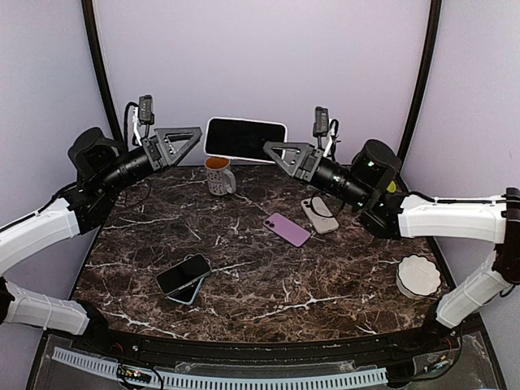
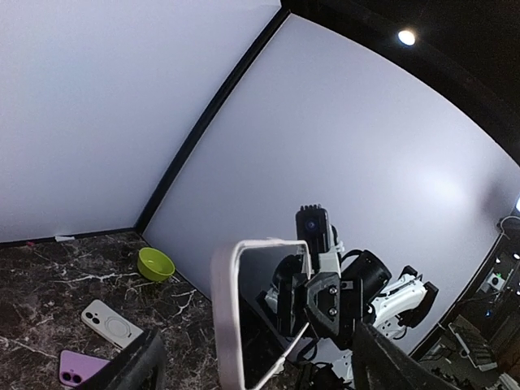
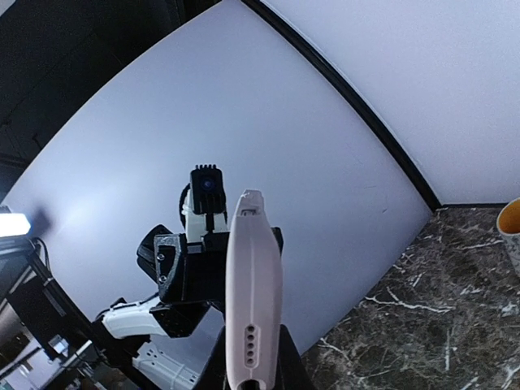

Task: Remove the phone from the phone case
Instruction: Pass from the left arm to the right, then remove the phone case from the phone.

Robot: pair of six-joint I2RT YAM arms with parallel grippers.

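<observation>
Over the far table edge, the right gripper pinches the white-cased phone; the left gripper gapes wide beside it.

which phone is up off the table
The white-cased phone, gripped by the right hand and held in the air; the purple one, the cream one and the dark one lie on the marble table.

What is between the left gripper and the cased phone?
Nothing visible. The left gripper stands open at one end of the cased phone; the right gripper clamps the other end.
</observation>
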